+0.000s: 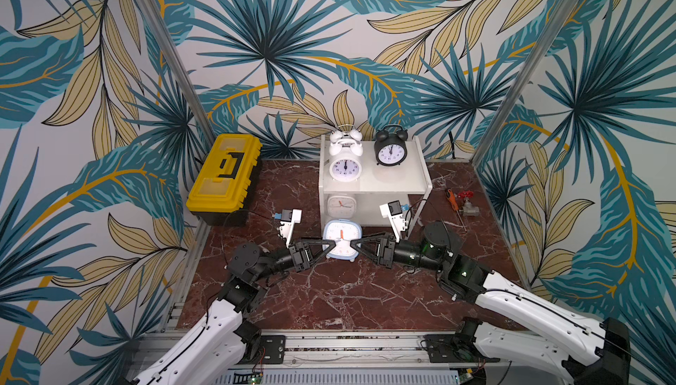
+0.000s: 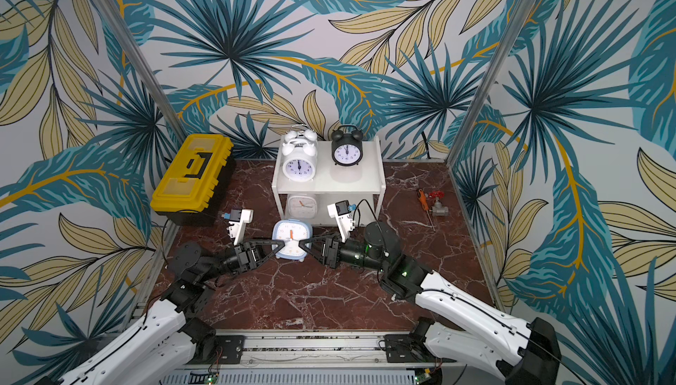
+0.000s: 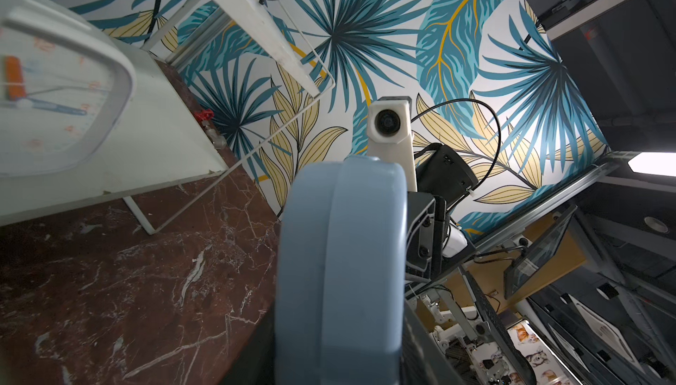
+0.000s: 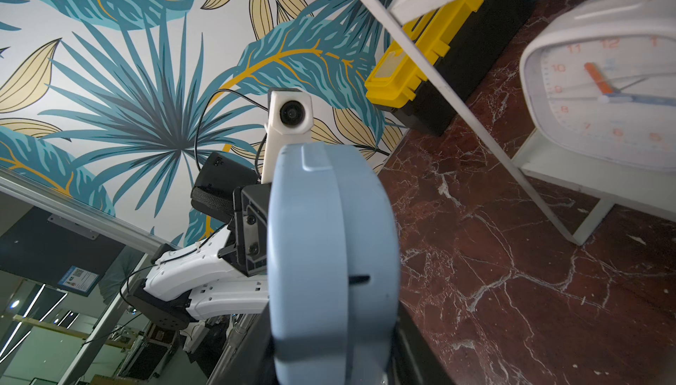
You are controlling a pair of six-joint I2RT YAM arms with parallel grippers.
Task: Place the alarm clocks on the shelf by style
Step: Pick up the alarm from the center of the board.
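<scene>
Yellow toolbox (image 1: pixel 224 174) left — orange screwdriver (image 1: pixel 450 197), valve (image 1: pixel 470 210) right

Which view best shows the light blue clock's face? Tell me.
The top views: in both, the light blue clock shows its dial and hands. Both wrist views show only its casing edge-on, no dial.

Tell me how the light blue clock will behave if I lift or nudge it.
The light blue clock looks rigid and probably light, a moulded plastic shell. Its smooth rounded sides may slip in a pinch. Taller than it is deep, it could tip if pushed.
</scene>
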